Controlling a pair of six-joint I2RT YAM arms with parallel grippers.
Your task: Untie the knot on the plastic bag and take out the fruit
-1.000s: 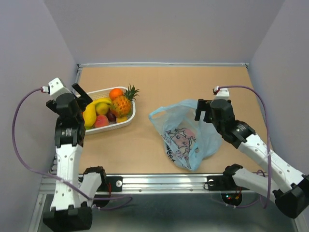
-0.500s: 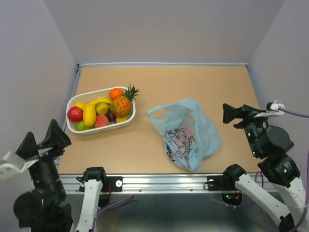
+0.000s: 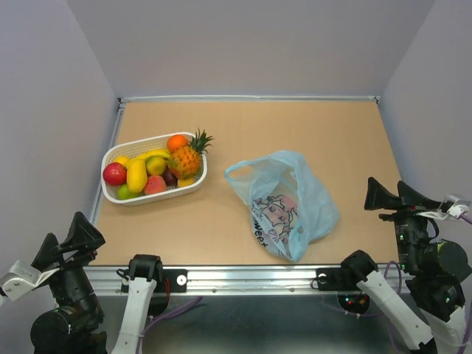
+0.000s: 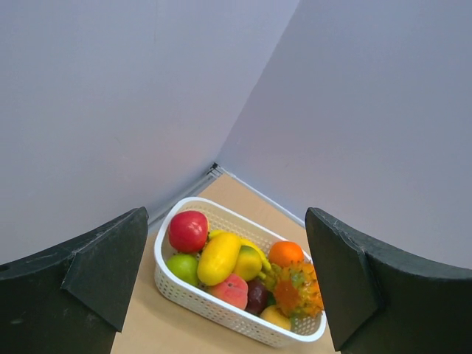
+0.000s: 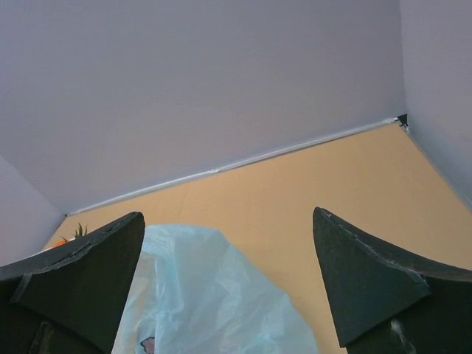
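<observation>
The light-blue plastic bag (image 3: 287, 203) with the pink-and-black cartoon print lies slack at the table's middle right. No tied knot shows; a loose handle loop (image 3: 237, 174) lies at its upper left. The fruit is in the white basket (image 3: 193, 184): pineapple (image 3: 188, 158), orange (image 3: 176, 142), red apple (image 3: 113, 174), mango (image 3: 137, 175), peach (image 3: 154, 184). My left gripper (image 3: 70, 240) is open and empty, off the table's near left corner. My right gripper (image 3: 391, 198) is open and empty, near the right front edge, apart from the bag.
The left wrist view looks over the basket rim (image 4: 221, 313) with the apple (image 4: 188, 231) and orange (image 4: 285, 253). The right wrist view shows the bag (image 5: 214, 295) and the back wall. Grey walls close three sides; a metal rail (image 3: 243, 276) runs along the front.
Both arms have pulled back from the basket and the bag to the near edge. The bag and the basket lie where they were.
</observation>
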